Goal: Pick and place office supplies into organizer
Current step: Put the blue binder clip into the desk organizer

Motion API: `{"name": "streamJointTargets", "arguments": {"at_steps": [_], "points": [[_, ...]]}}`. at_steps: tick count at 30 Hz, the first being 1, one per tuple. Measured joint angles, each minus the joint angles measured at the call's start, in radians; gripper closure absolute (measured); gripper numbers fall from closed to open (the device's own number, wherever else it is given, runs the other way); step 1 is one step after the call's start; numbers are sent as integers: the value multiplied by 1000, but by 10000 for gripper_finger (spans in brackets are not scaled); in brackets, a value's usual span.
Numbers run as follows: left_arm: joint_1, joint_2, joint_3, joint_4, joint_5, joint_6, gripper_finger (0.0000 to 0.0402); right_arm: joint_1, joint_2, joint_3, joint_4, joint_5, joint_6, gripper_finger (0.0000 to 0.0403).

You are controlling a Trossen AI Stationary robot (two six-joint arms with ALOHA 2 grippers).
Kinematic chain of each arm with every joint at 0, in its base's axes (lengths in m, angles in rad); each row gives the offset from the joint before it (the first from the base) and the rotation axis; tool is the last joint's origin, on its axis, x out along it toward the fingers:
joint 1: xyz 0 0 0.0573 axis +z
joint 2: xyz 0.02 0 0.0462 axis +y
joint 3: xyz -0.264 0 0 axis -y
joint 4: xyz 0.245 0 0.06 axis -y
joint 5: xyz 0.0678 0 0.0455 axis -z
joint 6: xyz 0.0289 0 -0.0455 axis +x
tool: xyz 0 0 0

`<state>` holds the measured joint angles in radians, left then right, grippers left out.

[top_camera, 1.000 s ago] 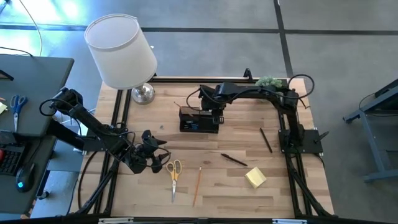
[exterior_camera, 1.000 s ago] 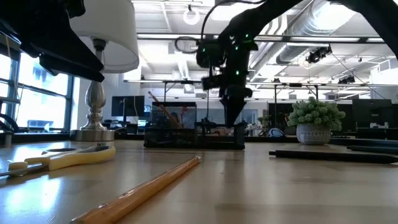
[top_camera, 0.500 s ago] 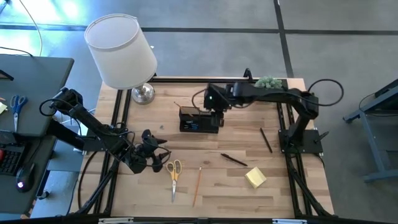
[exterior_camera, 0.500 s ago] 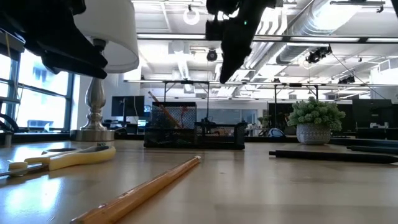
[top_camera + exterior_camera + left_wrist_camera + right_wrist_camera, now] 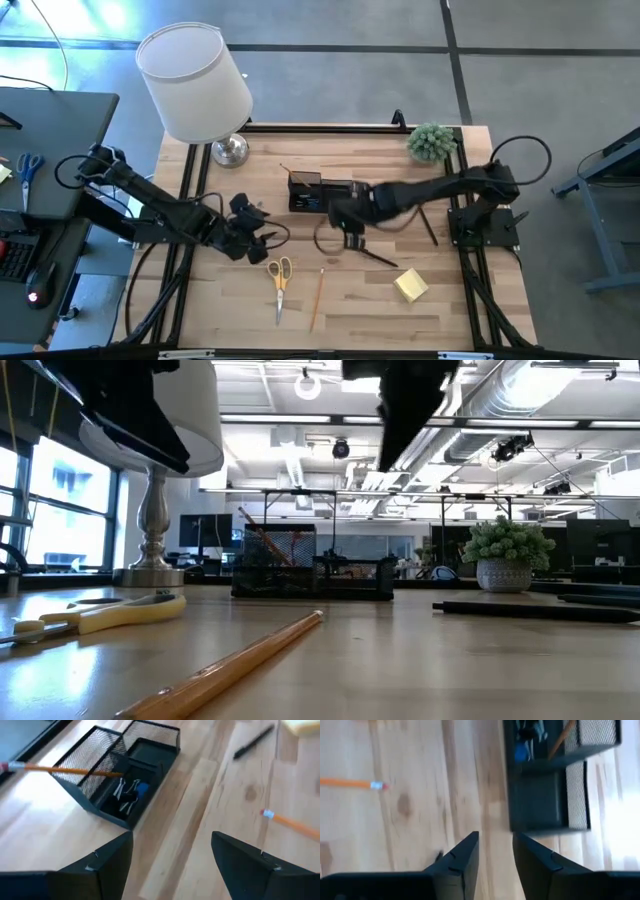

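The left gripper [image 5: 258, 228] is hanging with its jaws wide open and empty, and the yellow-handled scissors [image 5: 280, 275] are lying just in front of it. A thin wooden pencil [image 5: 317, 297] is sitting beside them. The black mesh rectangular organizer [image 5: 312, 192] is sitting just behind the right gripper [image 5: 351, 236], whose fingers [image 5: 461, 857] are showing a narrow gap, nothing between them. A dark pen [image 5: 376, 257] and yellow sticky-note pad [image 5: 410, 285] are lying in front of it and to the right.

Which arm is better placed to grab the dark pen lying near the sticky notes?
Right. The right gripper hangs empty, just beside the dark pen, while the left gripper sits across the table by the yellow-handled scissors.
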<state>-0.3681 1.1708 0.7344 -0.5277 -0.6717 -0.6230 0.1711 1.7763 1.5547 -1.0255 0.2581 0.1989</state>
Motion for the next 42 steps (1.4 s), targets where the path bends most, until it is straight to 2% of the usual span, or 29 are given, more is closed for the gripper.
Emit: {"name": "streamJointTargets", "arguments": {"at_steps": [2, 5, 10, 12, 17, 20, 25, 30, 36, 42], "points": [[4, -32, -11, -28, 30, 60, 142, 52, 0, 0, -49, 59, 48, 290], [3, -116, -52, -42, 19, 58, 151, 133, 0, -1, -124, 160, 146, 289], [13, -319, -167, -49, -148, -59, 192, 266, 0, -1, -90, 273, 281, 289], [42, -382, -209, -42, -172, -119, 213, 312, 4, -1, -42, 315, 305, 289], [144, -444, -277, 26, 9, -134, 265, 383, 38, -1, 97, 334, 272, 289], [179, -426, -292, 67, 66, -108, 287, 392, 78, -1, 157, 294, 190, 289], [201, -375, -293, 70, 77, -121, 312, 364, 135, -1, 152, 244, 188, 289], [279, -296, -293, 29, 62, -167, 340, 345, 144, -1, 168, 244, 189, 289], [412, -160, -293, 37, 77, -139, 396, 346, 150, 0, 233, 263, 160, 289], [510, -47, -293, 98, 128, -64, 377, 346, 160, -1, 239, 261, 151, 289]]}}
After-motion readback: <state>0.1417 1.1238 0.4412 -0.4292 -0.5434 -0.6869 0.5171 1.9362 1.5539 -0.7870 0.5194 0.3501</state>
